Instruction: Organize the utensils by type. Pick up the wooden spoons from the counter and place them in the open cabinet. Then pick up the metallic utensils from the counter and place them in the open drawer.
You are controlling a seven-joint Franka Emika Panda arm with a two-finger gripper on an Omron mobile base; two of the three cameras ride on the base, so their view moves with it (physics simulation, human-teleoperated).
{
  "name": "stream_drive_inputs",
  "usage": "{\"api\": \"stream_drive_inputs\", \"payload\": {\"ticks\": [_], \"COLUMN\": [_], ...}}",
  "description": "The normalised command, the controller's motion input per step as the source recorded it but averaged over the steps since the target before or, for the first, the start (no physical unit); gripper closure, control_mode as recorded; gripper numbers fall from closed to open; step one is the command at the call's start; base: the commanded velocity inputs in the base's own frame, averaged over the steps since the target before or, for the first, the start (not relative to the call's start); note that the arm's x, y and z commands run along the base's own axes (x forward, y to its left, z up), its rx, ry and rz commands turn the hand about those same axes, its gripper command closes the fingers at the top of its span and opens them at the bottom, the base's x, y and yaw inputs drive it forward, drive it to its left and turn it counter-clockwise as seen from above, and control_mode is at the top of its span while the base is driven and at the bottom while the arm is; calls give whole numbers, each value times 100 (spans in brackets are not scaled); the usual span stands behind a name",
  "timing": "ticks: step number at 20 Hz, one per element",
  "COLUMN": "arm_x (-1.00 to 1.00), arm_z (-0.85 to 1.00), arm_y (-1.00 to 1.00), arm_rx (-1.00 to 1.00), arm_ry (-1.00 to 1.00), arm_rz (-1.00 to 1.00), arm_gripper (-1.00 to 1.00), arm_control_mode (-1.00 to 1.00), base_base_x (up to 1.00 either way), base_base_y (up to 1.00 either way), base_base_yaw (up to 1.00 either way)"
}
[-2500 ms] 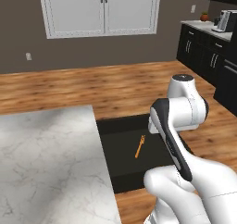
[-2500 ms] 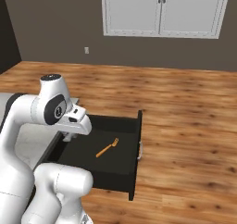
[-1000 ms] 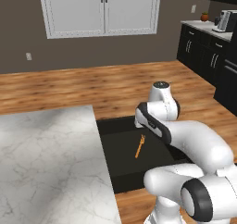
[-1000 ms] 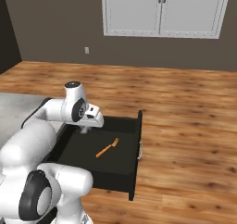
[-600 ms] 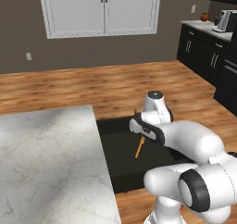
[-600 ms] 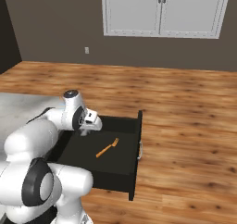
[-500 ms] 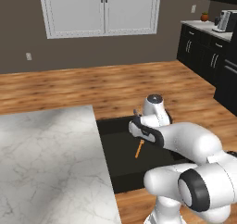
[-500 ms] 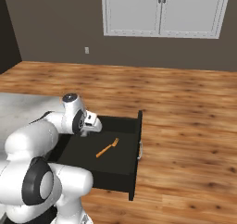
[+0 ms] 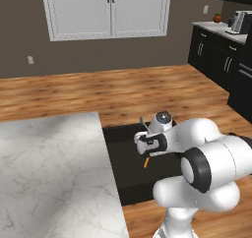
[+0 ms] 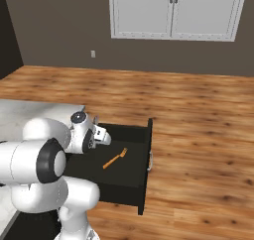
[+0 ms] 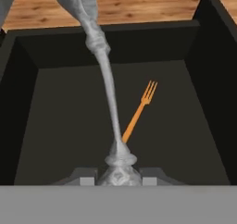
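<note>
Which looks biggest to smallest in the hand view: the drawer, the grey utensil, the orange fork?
1. The open drawer, spanning nearly the whole picture.
2. The silver-grey utensil, held between the fingers; it sits close to the camera, which enlarges it.
3. The orange fork, lying on the drawer floor; whether it is truly shorter is unsure.

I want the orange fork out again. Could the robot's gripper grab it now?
Probably not yet: the gripper is shut on the silver utensil. The orange fork lies uncovered in the open drawer just below.
</note>
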Motion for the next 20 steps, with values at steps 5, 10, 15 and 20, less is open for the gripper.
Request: {"api": "stream_drive_inputs", "payload": {"ticks": [5, 10, 15, 20], "arm_x": [43, 24, 22, 18], "arm_z": [-3, -27, -36, -42], "arm_y": [0, 3, 6, 5], "arm_rx": [11, 2, 0, 0], "arm_ry": [20, 15, 3, 0], "arm_rz": [0, 0, 0, 0], "arm_gripper": [100, 100, 100, 100], "arm_control_mode": [-100, -100, -100, -100], "base_base_x": [0, 0, 0, 0], "base_base_y": [0, 0, 0, 0], "base_base_yaw": [0, 0, 0, 0]}}
